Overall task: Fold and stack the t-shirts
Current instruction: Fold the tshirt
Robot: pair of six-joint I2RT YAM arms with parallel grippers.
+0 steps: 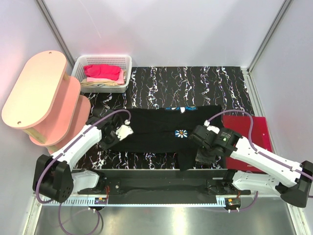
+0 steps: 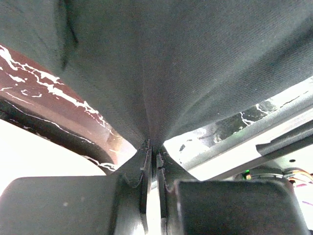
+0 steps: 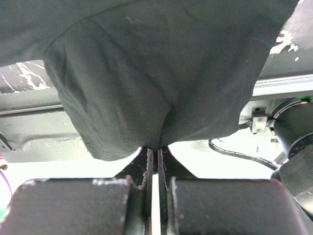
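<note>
From above, you've got the black t-shirt point(image 1: 161, 129) laid crosswise, its long axis running from the left gripper point(image 1: 110, 135) across to the right gripper point(image 1: 203, 152). There's one claw at each near corner, and the body of the cloth lies ahead of both (neither arm is nearer, it's an even split). Left wrist view now: the jaws are pinched almost together on a tuck of black cloth, with fabric fanning up and forward from the fingers point(image 2: 132, 181). Right wrist view, same story: the jaws are clamped on a gathered fold, and a hem droops just left of the claw. The flat red mat lies off to the right of the right claw, apart from it. My read is that your fold goes forward, away from both claws, so carry them level and together.
</note>
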